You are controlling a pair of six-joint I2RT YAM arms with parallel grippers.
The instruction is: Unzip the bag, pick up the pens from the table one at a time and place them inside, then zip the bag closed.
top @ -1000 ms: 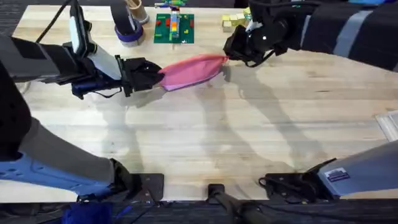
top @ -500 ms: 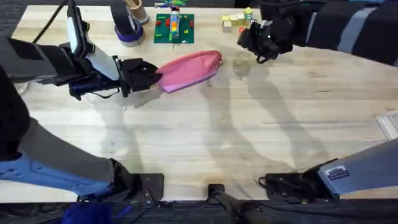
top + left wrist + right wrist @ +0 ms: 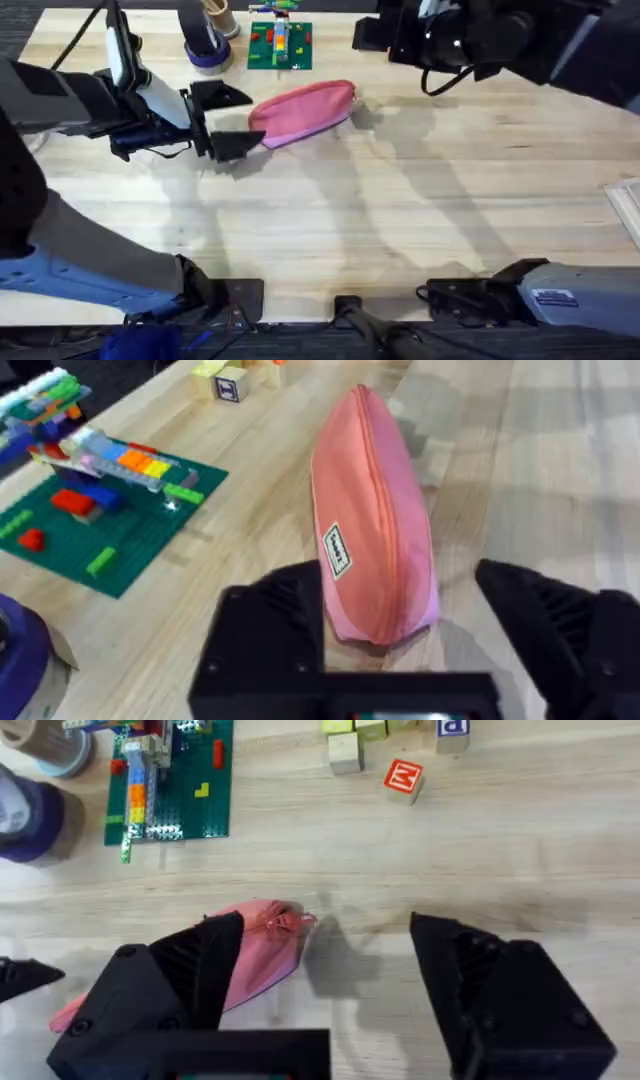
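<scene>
Overhead view: the bag lies zipped on the table, just in front of the green block plate.
Left gripper: jaws spread wide at the pouch's near end, one finger on either side, not clamping it.
Right gripper: raised above the table's far edge, fingers apart, holding nothing.
Left wrist view: zipper closed along the bag's top seam, a small label near its end.

Bag pink, 1 white label with black print. Table light wood, visible grain. Building-block plate green, multicoloured bricks.
</scene>
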